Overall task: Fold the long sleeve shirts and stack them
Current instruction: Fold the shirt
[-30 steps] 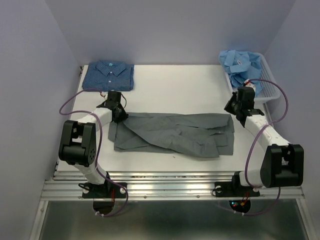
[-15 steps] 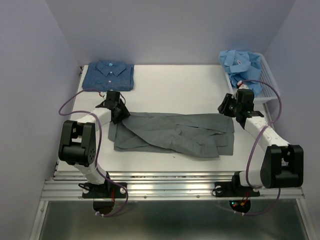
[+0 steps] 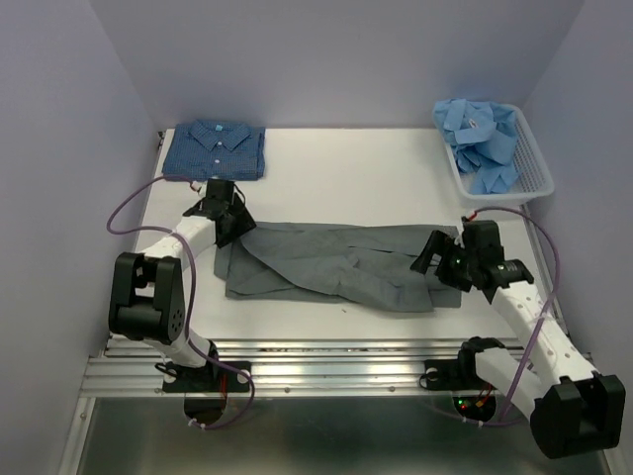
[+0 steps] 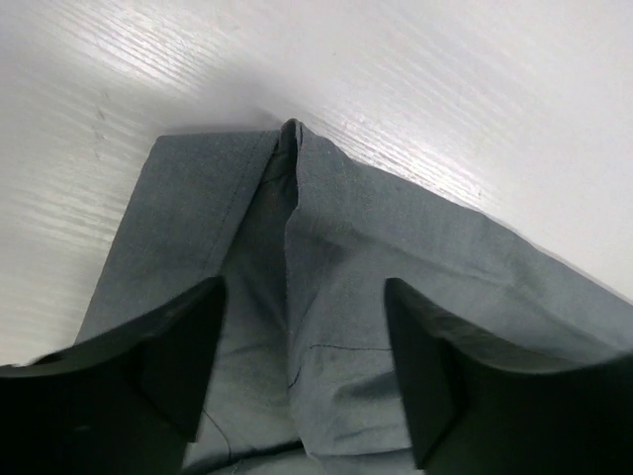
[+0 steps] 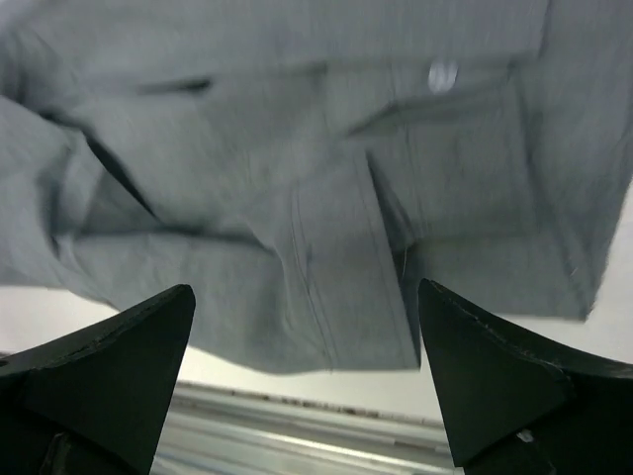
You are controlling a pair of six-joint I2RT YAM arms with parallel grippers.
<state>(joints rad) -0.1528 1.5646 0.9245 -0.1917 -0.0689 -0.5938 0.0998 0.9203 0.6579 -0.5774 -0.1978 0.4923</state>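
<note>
Grey shirt, a long creased band across the middle of the counter; left fingers partly open over its left end, right fingers wide open above its near right edge, neither holding cloth; advise pinching both layers at matching corners before folding.

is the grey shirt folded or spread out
Partly folded: the grey shirt lies as a long strip across the table, layers overlapping.

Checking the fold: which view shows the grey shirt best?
Top external: nearly the whole grey shirt shows, outline included. The left wrist view shows only one folded corner; the right wrist view, a blurred stretch of it.
</note>
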